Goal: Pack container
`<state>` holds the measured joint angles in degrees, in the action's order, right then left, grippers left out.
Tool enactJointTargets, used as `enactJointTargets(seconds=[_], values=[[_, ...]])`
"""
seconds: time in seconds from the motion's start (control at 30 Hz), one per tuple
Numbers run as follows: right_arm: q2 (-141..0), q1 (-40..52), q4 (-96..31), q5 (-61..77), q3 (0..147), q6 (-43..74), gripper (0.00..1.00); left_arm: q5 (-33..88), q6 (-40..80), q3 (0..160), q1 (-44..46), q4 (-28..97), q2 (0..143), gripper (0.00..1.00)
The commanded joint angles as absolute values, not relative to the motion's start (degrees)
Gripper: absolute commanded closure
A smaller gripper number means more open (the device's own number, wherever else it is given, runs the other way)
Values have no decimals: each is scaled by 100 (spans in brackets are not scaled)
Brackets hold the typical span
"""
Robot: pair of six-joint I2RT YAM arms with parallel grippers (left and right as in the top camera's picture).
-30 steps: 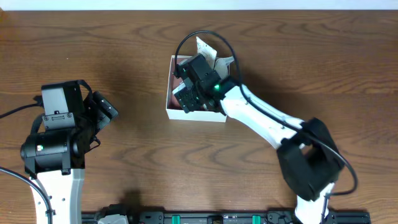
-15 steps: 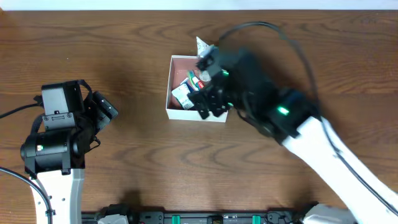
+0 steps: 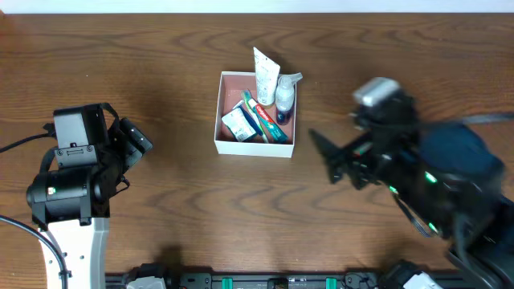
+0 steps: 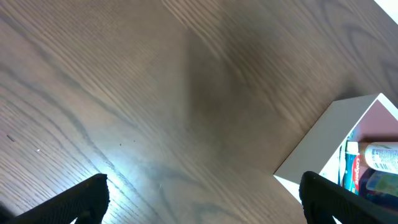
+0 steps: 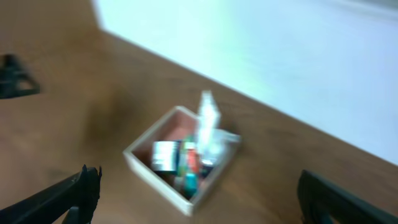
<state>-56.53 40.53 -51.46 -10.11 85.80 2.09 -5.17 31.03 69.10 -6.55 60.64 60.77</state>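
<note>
The container (image 3: 227, 145), a square white box with a pink inside, sits at the table's middle back. It holds a white tube (image 3: 264, 77), a small bottle (image 3: 284, 92), a toothpaste tube (image 3: 265, 122) and a green-and-white packet (image 3: 238, 124). It also shows in the left wrist view (image 4: 323, 143) and, blurred, in the right wrist view (image 5: 147, 167). My right gripper (image 3: 329, 160) is open and empty, raised to the right of the container. My left gripper (image 3: 132, 143) is open and empty, far left of it.
Brown wooden table (image 3: 161, 64) all around. A pale wall (image 5: 280, 56) runs along the table's far edge. A dark rail (image 3: 257, 281) lies along the front edge.
My right gripper has pulled out of the container, rising and moving right and toward the front. The items inside are now uncovered. The left arm has not moved.
</note>
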Motion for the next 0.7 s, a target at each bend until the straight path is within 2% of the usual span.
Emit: enactJointTargets(seconds=[0.0, 0.13, 0.27, 0.5, 0.67], values=[[-5422, 4117, -5347, -2418, 8659, 34, 1, -631, 3002, 6906, -679, 6084, 6108, 2], [-5260, 3870, -5686, -2749, 8593, 43, 1, -631, 3002, 6906, -679, 6084, 6108, 2], [-5024, 2716, -5564, -2062, 8097, 370, 1, -631, 3002, 6906, -679, 6084, 6108, 2], [-4007, 523, -4237, 51, 5752, 489, 1, -631, 3002, 6906, -679, 6084, 6108, 2], [-2930, -200, -3577, 235, 3979, 508, 1, -631, 3002, 6906, -679, 6084, 6108, 2]])
